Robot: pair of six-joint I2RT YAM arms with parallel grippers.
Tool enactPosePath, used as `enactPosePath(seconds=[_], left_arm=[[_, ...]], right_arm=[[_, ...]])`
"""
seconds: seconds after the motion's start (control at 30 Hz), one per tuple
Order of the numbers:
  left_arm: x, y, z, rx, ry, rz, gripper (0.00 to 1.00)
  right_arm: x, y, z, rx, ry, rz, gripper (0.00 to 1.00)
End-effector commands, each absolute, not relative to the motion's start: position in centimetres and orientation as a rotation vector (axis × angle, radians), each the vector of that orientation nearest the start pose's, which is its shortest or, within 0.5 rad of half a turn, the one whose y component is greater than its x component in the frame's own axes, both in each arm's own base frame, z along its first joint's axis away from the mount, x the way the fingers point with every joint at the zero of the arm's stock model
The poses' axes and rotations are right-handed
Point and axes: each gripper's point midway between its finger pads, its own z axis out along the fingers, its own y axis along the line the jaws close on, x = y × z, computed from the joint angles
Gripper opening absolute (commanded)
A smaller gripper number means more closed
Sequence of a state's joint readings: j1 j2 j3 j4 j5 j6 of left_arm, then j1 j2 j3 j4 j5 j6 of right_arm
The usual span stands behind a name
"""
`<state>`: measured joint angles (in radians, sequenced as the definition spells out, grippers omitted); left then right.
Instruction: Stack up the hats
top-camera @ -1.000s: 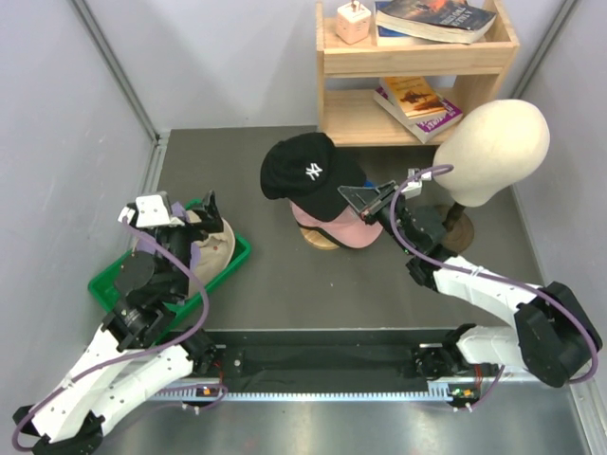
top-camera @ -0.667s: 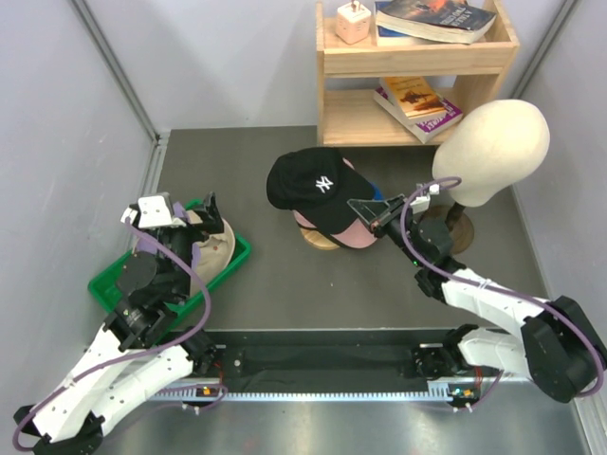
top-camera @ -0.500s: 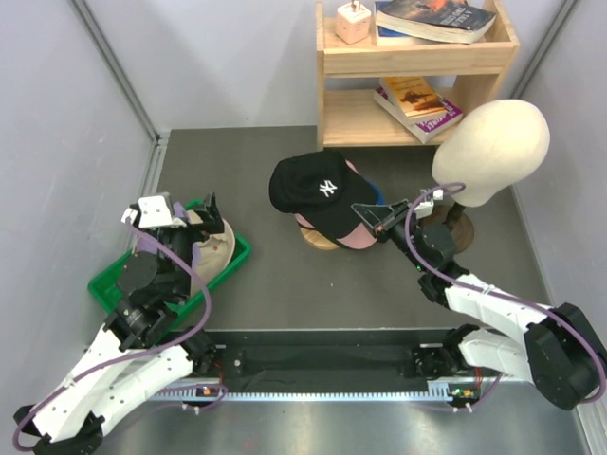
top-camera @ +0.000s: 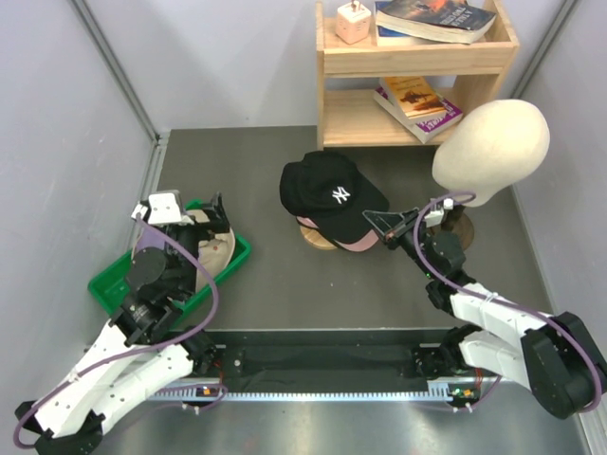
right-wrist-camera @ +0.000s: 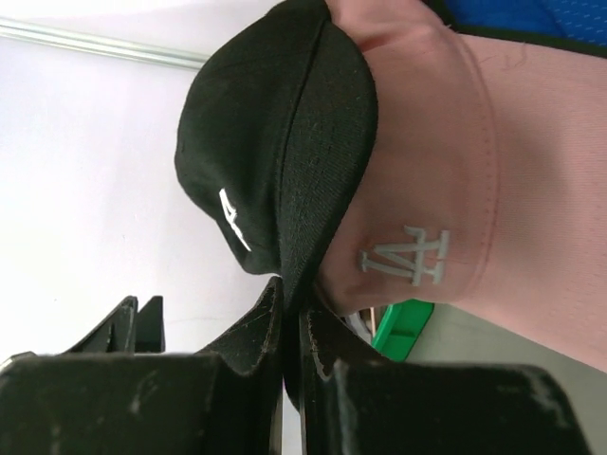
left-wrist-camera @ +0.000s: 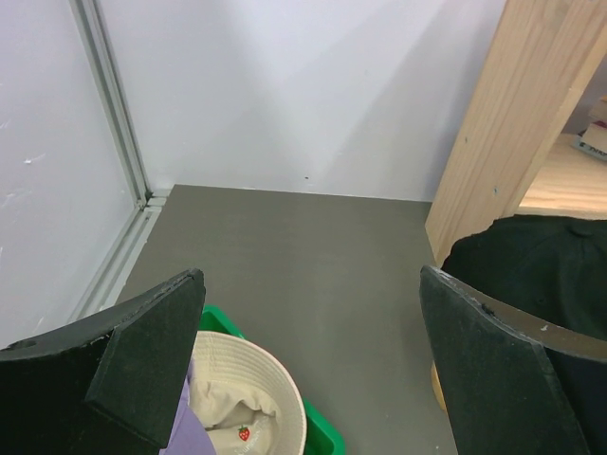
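Black fabric cap w/ white logo [top-camera: 332, 194], 10 o'clock from right pincer [top-camera: 387, 227] clamping its brim; left pincer [left-wrist-camera: 311, 313] agape, farther.

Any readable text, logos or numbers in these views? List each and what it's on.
"NY": white monogram on the black cap.
"LA": white monogram on the pale pink cap, on its side in the right wrist view.
Books on the shelf: cover print too small to read.
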<state>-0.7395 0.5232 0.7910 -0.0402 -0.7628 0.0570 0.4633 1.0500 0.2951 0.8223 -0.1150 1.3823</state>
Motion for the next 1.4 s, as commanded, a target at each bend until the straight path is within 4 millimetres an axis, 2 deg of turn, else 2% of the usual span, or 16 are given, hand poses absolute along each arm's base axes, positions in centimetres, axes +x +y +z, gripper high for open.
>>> enactPosePath(seconds=[0.0,0.33,0.47,0.6,0.7,0.73,0.77,0.93,1.03,1.2,1.37], left_arm=[[24.6,-6.4,37.8,-0.075,1.381,-0.084,0.99],[25.6,-8.3,36.9,-0.024,1.419,-0.114,0.99],[25.8,-8.6,36.5,-0.016,1.429,-0.117,0.99],[25.9,-8.7,36.4,-0.016,1.431,-0.119,0.99],[25.9,-8.8,36.3,-0.014,1.434,-0.119,0.99],[26.0,-8.9,36.3,-0.012,1.436,-0.121,0.99],[26.0,-8.9,36.2,-0.010,1.437,-0.121,0.99],[26.1,-9.2,36.1,-0.006,1.442,-0.127,0.99],[26.2,-9.3,35.4,0.010,1.467,-0.111,0.99],[26.4,-9.5,35.0,0.019,1.479,-0.109,0.99],[26.6,-9.7,34.7,0.025,1.489,-0.107,0.99]], right_arm=[[29.7,18.8,18.8,0.777,1.625,1.414,0.00],[30.3,17.7,15.3,0.824,1.683,1.330,0.00],[30.3,17.2,13.3,0.851,1.718,1.274,0.00],[29.9,16.5,12.3,0.860,1.724,1.226,0.00],[29.8,15.9,11.7,0.847,1.745,1.158,0.00],[30.1,15.0,12.0,0.841,1.718,1.097,0.00],[29.9,14.6,11.0,0.857,1.755,1.049,0.00],[30.1,12.6,11.1,0.837,1.744,0.899,0.00],[30.2,12.5,11.0,0.823,1.754,0.872,0.00],[30.4,13.0,10.4,0.803,1.781,0.872,0.02],[30.6,14.6,11.1,0.727,1.786,0.960,0.06]])
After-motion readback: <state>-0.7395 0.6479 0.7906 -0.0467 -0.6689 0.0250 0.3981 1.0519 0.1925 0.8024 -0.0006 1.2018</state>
